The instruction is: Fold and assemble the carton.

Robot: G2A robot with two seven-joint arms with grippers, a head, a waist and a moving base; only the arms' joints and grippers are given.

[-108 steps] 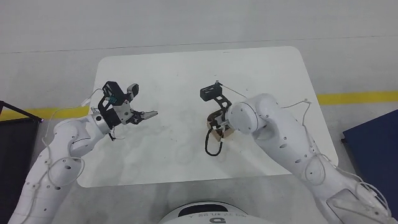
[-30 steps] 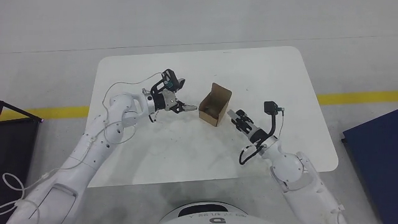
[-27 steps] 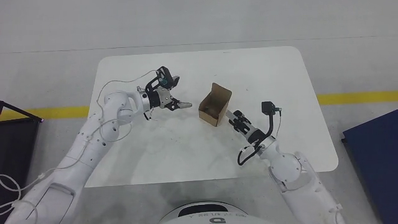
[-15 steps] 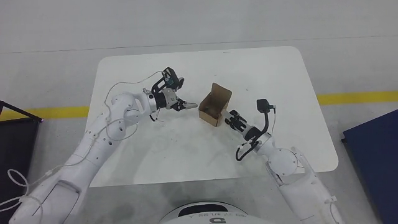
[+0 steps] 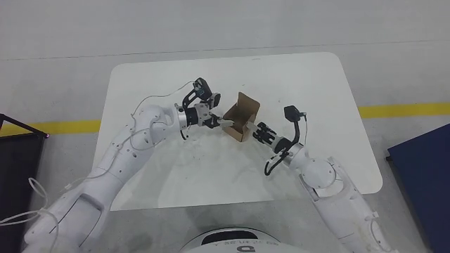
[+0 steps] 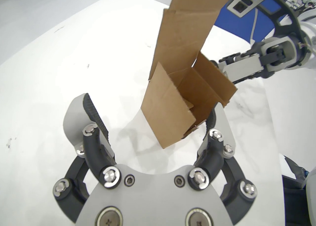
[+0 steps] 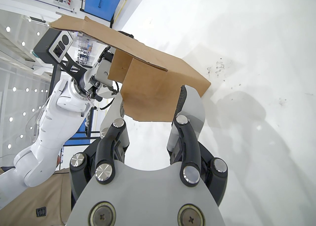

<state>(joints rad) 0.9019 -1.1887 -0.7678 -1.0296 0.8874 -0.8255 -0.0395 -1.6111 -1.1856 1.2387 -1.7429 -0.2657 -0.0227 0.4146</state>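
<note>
**Carton upright on the desk, a gripper at each side**

On the left, the left gripper (image 6: 151,103) hovers low over the white desk (image 5: 162,172), its jaws wide. One finger (image 6: 86,111) stands clear of the cardboard, over bare desk. The other (image 6: 219,125) is just beside a short side flap of the carton, and I cannot tell if it touches.

Between the arms, near the middle of the desk, the brown carton (image 5: 241,116) stands on its base with its mouth open upward. One long flap rises tall above one wall, and short flaps stick out at the sides. Folded bottom panels show inside.

On the right, the right gripper (image 7: 151,93) is up against the carton's opposite side, down near the desk. Its jaws stand apart. One finger (image 7: 188,103) lies in front of a lower corner of the box, and the other is partly hidden behind the side wall. Whether they press the cardboard cannot be told.
</note>
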